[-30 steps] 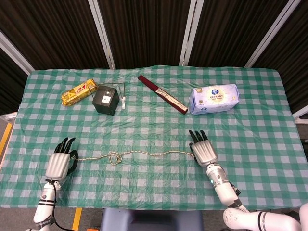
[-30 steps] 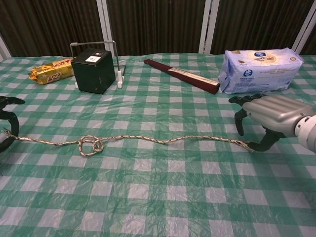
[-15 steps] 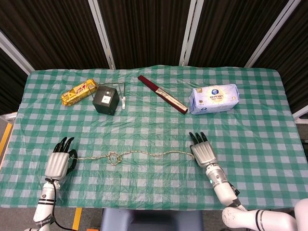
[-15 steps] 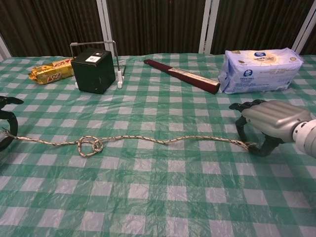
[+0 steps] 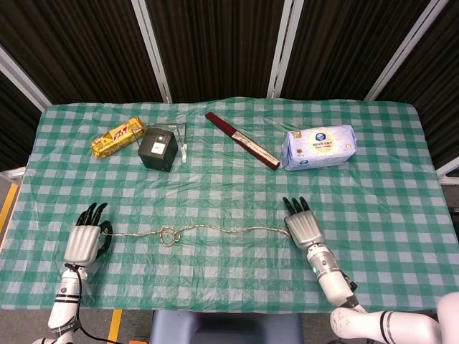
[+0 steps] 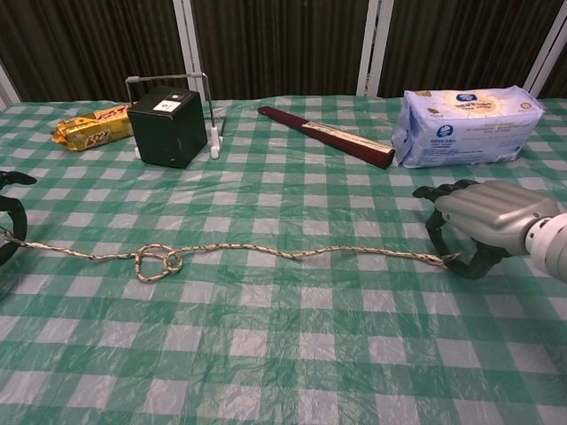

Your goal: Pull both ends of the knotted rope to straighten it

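left robot hand (image 5: 83, 241) drawn outward, rope (image 5: 215, 231) pulled straighter, knot (image 5: 168, 237) shifted left

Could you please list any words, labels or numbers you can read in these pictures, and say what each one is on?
None can be read for certain.
Yellow snack packet: red lettering, too blurred.
Black box: small white label on top, too small.
Blue-and-white tissue pack: round blue logo and print, too small.
Dark red flat box: pale strip, no legible text.

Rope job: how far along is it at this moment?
Done: the left hand and the right hand each hold an end of the rope. In hand: pulling it apart. Left: the knot is a loose loop, and the rope beside it waves slack on the tablecloth.
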